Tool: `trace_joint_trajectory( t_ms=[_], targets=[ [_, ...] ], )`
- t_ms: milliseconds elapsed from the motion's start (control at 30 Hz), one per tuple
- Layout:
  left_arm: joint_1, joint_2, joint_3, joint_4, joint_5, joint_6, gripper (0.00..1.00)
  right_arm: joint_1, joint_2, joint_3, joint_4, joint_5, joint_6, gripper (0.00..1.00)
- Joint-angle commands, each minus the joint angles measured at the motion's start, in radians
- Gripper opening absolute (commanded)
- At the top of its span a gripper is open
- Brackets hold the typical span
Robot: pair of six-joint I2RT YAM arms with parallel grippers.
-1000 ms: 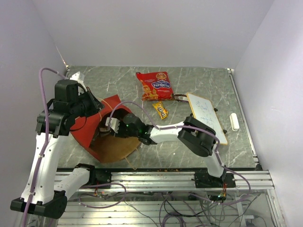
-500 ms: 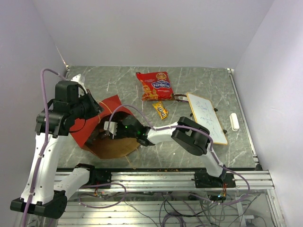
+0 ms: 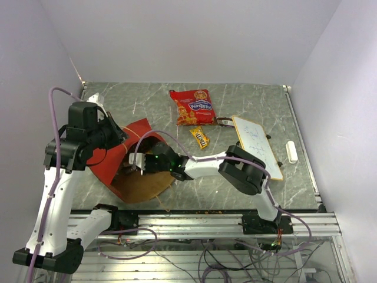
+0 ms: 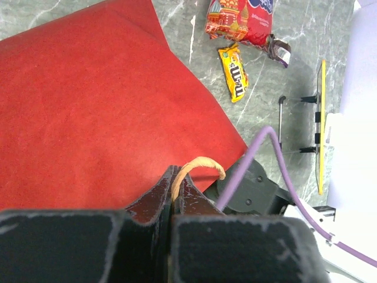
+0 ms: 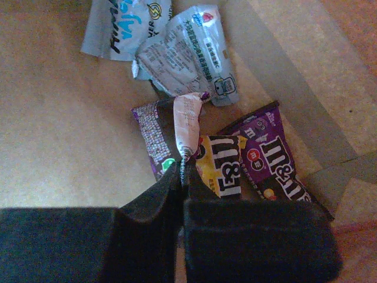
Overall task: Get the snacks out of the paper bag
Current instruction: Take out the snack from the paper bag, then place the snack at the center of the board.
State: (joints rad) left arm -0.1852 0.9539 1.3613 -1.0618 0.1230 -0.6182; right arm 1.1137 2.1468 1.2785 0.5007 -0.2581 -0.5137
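The red paper bag (image 3: 121,159) lies on its side at the left, its brown inside facing the arms. My left gripper (image 3: 119,137) is shut on the bag's string handle (image 4: 197,164) and holds the mouth up; the red outside (image 4: 88,106) fills the left wrist view. My right gripper (image 3: 138,161) is inside the bag and is shut (image 5: 184,168) on the end of a purple-and-white wrapper (image 5: 177,127). Beside it lie a yellow packet (image 5: 224,171), a purple packet (image 5: 274,159) and silvery wrappers (image 5: 188,53). Outside the bag lie the large red packet (image 3: 192,106) and a small yellow packet (image 3: 200,137).
A white wood-framed board (image 3: 256,145) stands at the right, with a small white object (image 3: 291,151) beyond it. A dark wrapper (image 4: 278,50) lies by the red packet. The bag's brown floor (image 5: 70,130) lies under the right gripper.
My right gripper has pushed a little deeper into the bag and its elbow has shifted slightly. My left gripper has stayed on the handle.
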Motion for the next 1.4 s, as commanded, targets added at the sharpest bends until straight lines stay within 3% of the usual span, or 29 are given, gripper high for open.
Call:
trace_joint_trajectory(
  t_ms=[0, 233, 533, 733, 867, 1067, 1133, 1367],
  targets=[
    [-0.002, -0.023, -0.036, 0.043, -0.003, -0.039, 0.07, 0.012, -0.132, -0.032, -0.026, -0.023, 0.012, 0.00],
    [-0.002, -0.048, -0.088, 0.084, 0.020, -0.084, 0.07, 0.018, -0.325, -0.145, -0.105, -0.013, 0.045, 0.00],
    [-0.002, -0.053, -0.106, 0.112, 0.030, -0.100, 0.07, 0.017, -0.732, -0.415, -0.429, 0.033, -0.014, 0.00],
    [-0.002, -0.074, -0.133, 0.105, 0.011, -0.102, 0.07, 0.015, -1.011, -0.526, -0.689, 0.167, -0.043, 0.00],
    [-0.002, -0.086, -0.149, 0.105, 0.010, -0.117, 0.07, 0.014, -1.149, -0.615, -0.683, 0.375, 0.058, 0.00],
    [-0.002, -0.115, -0.180, 0.140, 0.010, -0.148, 0.07, -0.006, -1.054, -0.579, -0.657, 0.773, 0.311, 0.00],
    [-0.003, -0.114, -0.184, 0.138, 0.003, -0.148, 0.07, -0.037, -0.993, -0.539, -0.655, 0.836, 0.387, 0.00],
    [-0.002, -0.072, -0.144, 0.122, 0.024, -0.125, 0.07, -0.270, -0.803, -0.436, -0.535, 0.767, 0.471, 0.00]
  ],
)
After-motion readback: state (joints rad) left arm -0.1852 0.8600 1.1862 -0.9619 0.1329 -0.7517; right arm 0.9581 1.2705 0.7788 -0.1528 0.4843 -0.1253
